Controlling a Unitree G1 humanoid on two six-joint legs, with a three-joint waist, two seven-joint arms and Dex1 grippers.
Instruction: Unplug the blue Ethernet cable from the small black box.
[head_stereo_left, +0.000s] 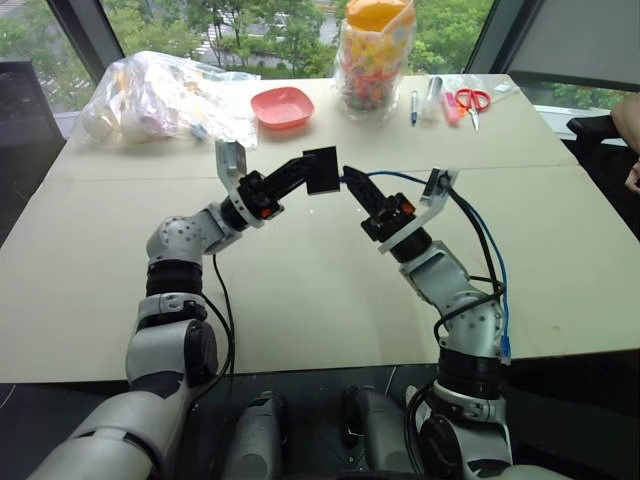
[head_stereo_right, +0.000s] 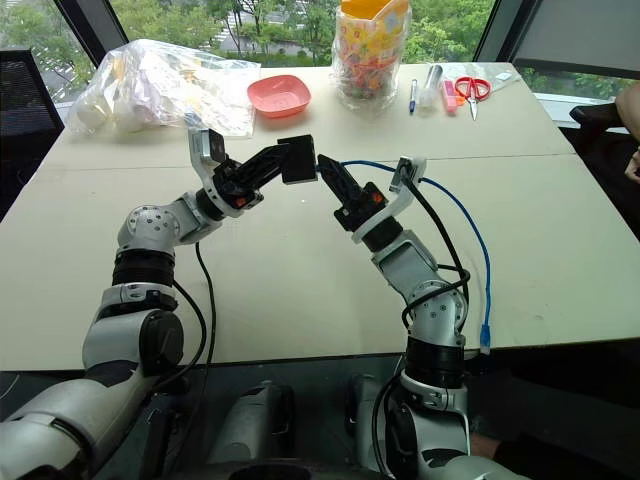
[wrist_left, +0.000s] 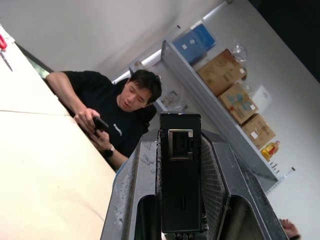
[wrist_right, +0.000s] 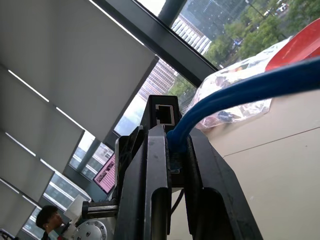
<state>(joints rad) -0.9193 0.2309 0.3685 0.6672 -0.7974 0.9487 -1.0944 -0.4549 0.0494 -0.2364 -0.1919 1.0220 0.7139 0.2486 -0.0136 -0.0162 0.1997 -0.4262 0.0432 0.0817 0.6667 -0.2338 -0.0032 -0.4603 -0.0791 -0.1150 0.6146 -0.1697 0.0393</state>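
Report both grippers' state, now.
Left gripper: shut on the small black box.
Right gripper: shut on the blue Ethernet cable near its plug end.

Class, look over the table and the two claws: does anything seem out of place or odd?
One thing: the blue Ethernet cable trails off the table's near edge, its free plug dangling beside the right arm. Otherwise nothing is spilled or damaged.
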